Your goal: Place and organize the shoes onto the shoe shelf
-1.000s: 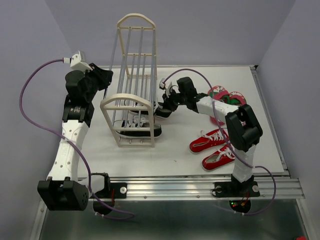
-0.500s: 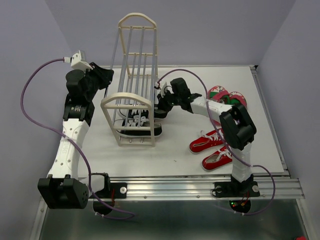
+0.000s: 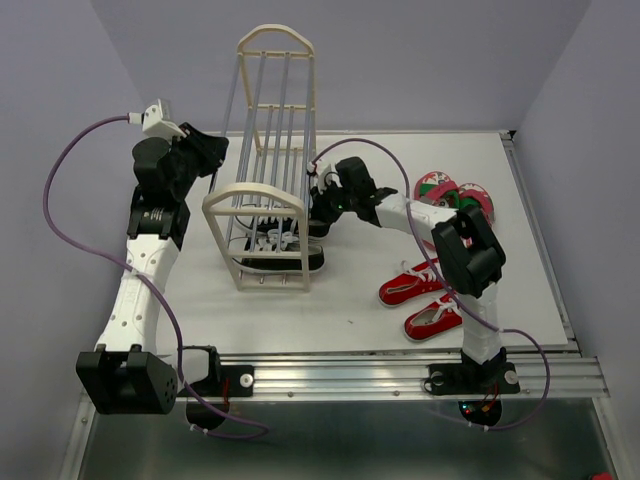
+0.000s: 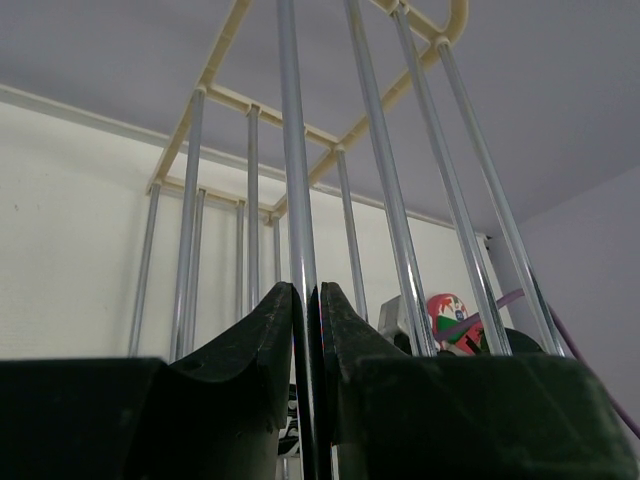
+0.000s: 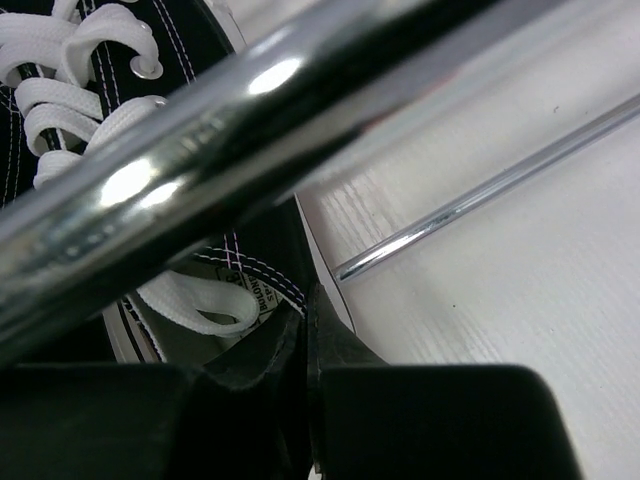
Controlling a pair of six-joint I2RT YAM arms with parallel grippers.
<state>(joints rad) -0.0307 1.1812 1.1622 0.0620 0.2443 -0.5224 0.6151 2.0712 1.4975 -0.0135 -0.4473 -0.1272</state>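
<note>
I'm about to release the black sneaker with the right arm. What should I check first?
1. Left gripper shut on a shelf rod: ok.
2. Shelf standing upright: ok.
3. Right gripper shut on the black sneaker at its collar: ok.
4. Sneaker resting fully on a tier: cannot tell; another rod blocks part of the right wrist view.
5. Red sneakers lying free on the table: ok.
6. Flip-flops free to pick: cannot tell; the right arm partly hides them.
</note>
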